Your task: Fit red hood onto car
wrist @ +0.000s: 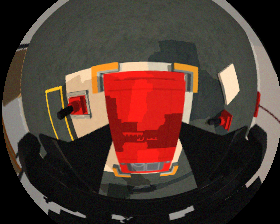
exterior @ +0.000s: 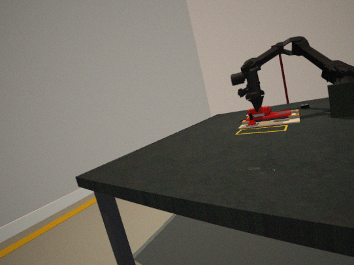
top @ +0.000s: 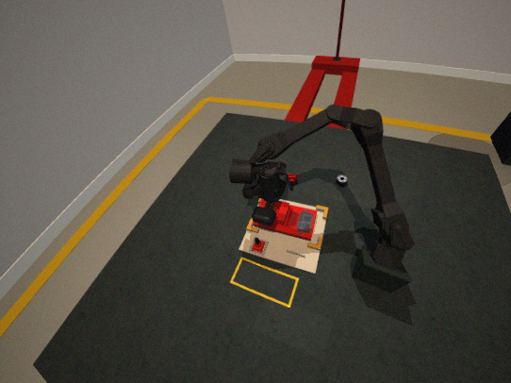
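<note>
One gripper [top: 265,215] [exterior: 257,109] [wrist: 145,126], mine, is clamped on the red hood [top: 282,212] [exterior: 260,111] [wrist: 144,100] over the toy car chassis [top: 307,210] [exterior: 285,113] at the jig board [top: 304,262] [exterior: 295,120] [wrist: 92,118].

Directly below my wrist, the hood lies between my two dark fingers, at the chassis end farther from my arm's base [top: 382,275] [exterior: 337,100]; whether every peg sits in its corner hole I cannot tell. Orange corner brackets [top: 322,209] [wrist: 106,70] frame the chassis beneath my grip. Just beside my hand, on the same board, a small red block with a black peg [top: 258,245] [exterior: 251,123] [wrist: 78,105] stands; past it, a yellow outlined rectangle [top: 294,292] [exterior: 261,132] [wrist: 47,110] marks the dark table [top: 165,280] [exterior: 196,164] [wrist: 145,35]. On my other side is another small red piece [top: 292,178] [wrist: 226,120], and toward my base, well apart from my fingers, a round silver-and-black part [top: 346,179] [exterior: 304,106].
</note>
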Robot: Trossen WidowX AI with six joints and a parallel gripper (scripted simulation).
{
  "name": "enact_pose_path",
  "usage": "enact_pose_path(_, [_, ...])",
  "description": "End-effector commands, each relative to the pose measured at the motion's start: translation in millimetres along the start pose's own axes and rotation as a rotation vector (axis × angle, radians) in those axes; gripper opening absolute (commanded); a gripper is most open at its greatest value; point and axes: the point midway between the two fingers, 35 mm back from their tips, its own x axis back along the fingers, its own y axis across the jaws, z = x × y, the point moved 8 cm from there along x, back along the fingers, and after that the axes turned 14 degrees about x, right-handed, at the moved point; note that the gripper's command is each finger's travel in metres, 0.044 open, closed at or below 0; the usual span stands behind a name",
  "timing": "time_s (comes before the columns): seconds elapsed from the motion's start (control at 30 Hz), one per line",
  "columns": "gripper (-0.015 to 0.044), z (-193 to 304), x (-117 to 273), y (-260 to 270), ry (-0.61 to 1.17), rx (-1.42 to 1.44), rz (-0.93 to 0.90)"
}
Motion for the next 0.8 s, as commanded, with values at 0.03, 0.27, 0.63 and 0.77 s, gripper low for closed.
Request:
enact_pose_path(0.03, [0.0000, -0.2, -2.1, -0.2, -0.001, 0.003, 0.006])
enact_pose_path(0.27, [0.0000, -0.2, -4.8, -0.3, -0.001, 0.003, 0.006])
enact_pose_path(0.63, [0.0000, -0.1, -9.0, -0.4, -0.001, 0.002, 0.006])
enact_pose_path(0.77, [0.0000, 0.0, -10.5, -0.4, -0.001, 0.002, 0.006])
